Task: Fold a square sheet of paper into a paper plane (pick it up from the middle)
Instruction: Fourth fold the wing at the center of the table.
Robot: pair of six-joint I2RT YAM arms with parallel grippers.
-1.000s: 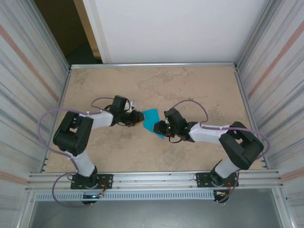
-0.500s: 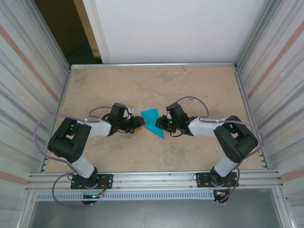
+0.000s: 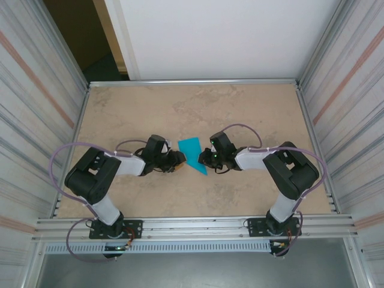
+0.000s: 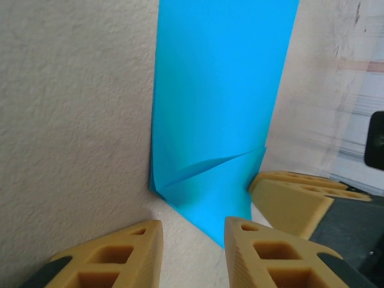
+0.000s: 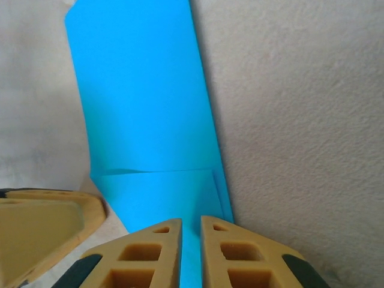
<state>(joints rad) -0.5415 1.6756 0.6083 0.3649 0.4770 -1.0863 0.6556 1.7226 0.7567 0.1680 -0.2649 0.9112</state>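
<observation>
Beige, mottled stone-look tabletop (image 3: 240, 114) fills the cell, boxed in by ribbed metal walls (image 3: 36, 90) on both sides, with a white panel (image 3: 210, 36) at the back and a dark opening (image 3: 78, 30) at the far left corner. An aluminium rail (image 3: 192, 227) runs along the near edge, where both arm bases are bolted. Lilac cables (image 3: 60, 159) loop off each arm.

Near the middle of the table lies the folded blue paper (image 3: 192, 151), flat on the surface. It is broad at its far end and narrows to a point toward the near right. A slanting crease and an overlapping flap show in its lower part (image 4: 210, 180).

Both arms are bent low and reach inward, one on each side of the paper. The left gripper (image 3: 177, 161) sits just beside the paper's near left edge. In its wrist view its tan fingers (image 4: 129, 246) stand apart with bare table between them, grasping nothing, and the paper's tip ends close to the right-hand one.

The right gripper (image 3: 206, 157) crowds the paper's right edge, and its body hides part of that edge from above. Its fingers (image 5: 150, 249) are drawn almost together over the near end of the paper (image 5: 144, 120), with a sliver of blue in the slit. Whether they actually pinch it I cannot tell. Each wrist view also catches a tan finger of the opposite gripper close by.
</observation>
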